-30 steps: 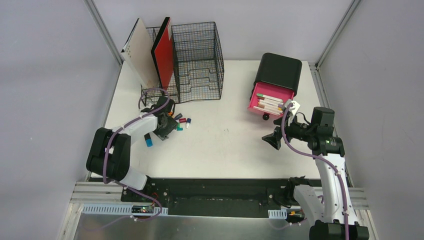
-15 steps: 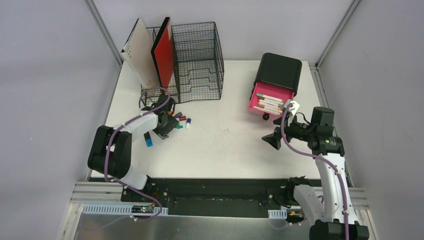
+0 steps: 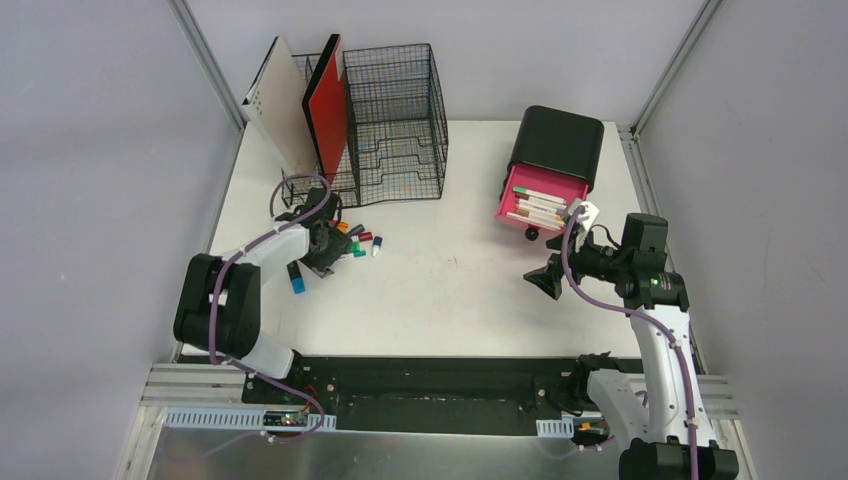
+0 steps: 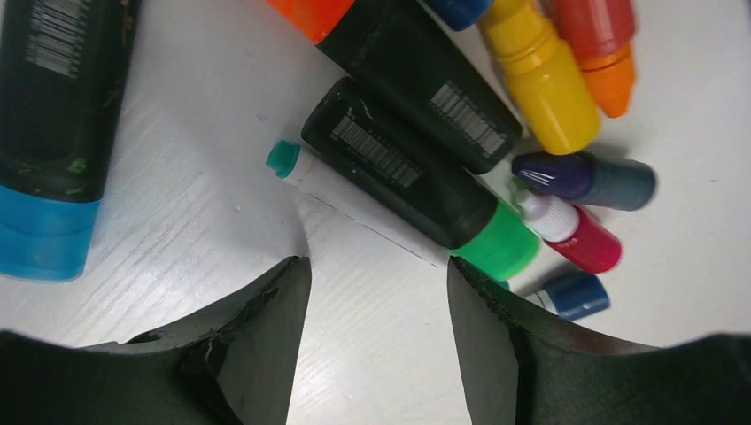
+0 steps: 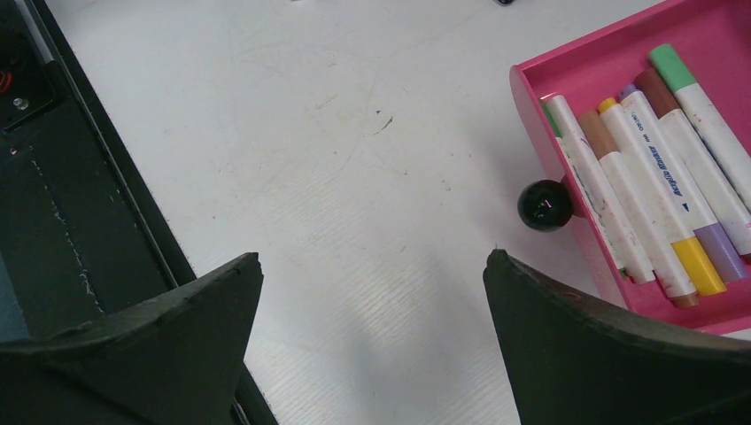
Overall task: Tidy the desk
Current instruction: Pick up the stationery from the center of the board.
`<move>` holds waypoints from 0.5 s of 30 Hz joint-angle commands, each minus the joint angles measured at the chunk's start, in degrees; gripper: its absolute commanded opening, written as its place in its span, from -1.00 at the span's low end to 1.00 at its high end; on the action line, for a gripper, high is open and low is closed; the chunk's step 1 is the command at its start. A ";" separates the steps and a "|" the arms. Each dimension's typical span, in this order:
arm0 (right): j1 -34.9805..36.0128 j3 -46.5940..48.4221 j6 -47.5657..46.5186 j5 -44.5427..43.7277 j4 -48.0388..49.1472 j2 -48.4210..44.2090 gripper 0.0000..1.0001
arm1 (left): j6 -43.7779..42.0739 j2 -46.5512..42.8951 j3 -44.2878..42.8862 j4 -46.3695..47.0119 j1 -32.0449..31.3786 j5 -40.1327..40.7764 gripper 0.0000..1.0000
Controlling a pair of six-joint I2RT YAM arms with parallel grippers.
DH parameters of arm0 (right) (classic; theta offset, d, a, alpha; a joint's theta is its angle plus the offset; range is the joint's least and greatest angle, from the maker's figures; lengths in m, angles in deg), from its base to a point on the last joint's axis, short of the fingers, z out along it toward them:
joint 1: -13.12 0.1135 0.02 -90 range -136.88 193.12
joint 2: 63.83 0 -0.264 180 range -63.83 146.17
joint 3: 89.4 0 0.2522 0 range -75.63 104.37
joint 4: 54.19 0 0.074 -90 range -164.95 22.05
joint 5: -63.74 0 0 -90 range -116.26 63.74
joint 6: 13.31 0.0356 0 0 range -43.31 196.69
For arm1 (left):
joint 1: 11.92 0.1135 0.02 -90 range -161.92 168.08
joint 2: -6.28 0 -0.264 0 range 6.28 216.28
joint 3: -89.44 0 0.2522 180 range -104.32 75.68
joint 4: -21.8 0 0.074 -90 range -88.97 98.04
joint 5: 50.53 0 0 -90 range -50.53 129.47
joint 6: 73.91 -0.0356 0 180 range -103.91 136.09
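Left wrist view shows you the left gripper point(image 4: 376, 266), jaws part open, over the matte white desk point(image 4: 177, 239) by a glossy black green-capped cylindrical marker point(image 4: 398, 173), neighbours cropped; the right gripper point(image 5: 372, 257) gapes wide beside the cut-off pink plastic drawer point(image 5: 602, 62).

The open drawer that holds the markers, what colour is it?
Pink. The drawer shows best in the right wrist view.

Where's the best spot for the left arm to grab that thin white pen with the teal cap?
Probably the teal-capped end of the thin white pen, from above, fingers straddling the barrel: the rest lies flat against the green-capped black marker.
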 commanded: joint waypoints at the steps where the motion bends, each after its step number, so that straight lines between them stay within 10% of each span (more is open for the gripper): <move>1: -0.31 0.24 -1.44 1.65 1.03 0.01 0.98 | 0.28 4.32 -2.64 0.68 0.90 -3.88 0.18; 15: -0.31 0.23 -1.62 1.64 0.82 0.33 0.98 | -1.06 1.67 2.36 -0.32 1.02 -4.35 -0.08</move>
